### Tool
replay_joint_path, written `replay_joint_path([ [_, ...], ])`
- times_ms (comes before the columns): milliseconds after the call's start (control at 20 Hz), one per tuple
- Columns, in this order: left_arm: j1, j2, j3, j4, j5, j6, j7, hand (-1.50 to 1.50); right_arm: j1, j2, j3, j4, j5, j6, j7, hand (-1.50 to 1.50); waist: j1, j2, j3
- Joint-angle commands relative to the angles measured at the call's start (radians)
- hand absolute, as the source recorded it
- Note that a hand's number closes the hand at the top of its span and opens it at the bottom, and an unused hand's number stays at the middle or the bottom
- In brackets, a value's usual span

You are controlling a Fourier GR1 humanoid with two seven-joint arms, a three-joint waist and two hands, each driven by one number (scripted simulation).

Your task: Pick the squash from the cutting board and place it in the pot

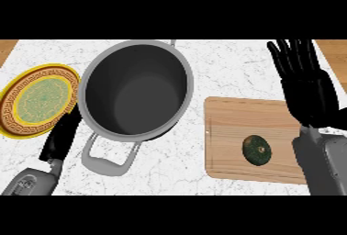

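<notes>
A dark green squash (pixel 257 150) lies on the wooden cutting board (pixel 230 119), toward the middle of its near part. The grey pot (pixel 136 87) stands to the board's left, with nothing inside and a loop handle pointing toward me. My right hand (pixel 305 82) hovers open over the board's far right corner, fingers straight and pointing away, above and to the right of the squash without touching it. My left hand (pixel 62 137) is low at the left, between the plate and the pot's handle, fingers straight.
A yellow patterned plate (pixel 39 101) with a brown rim sits at the far left of the white marble counter (pixel 224 64). Wooden surface shows at the top corners beyond the counter.
</notes>
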Motion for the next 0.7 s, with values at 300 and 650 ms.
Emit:
replay_joint_path([
  [300, 0.057, 0.065, 0.127, 0.087, 0.006, 0.076, 0.071, 0.00, 0.199, -0.262, -0.008, 0.144, 0.523, -0.375, 0.135, 1.50, -0.029, -0.007, -0.034],
  [650, 0.071, 0.077, 0.177, 0.101, 0.055, 0.078, 0.169, 0.00, 0.357, 0.013, 0.012, 0.049, 0.832, -0.965, 0.109, -1.50, -0.011, -0.032, 0.005],
])
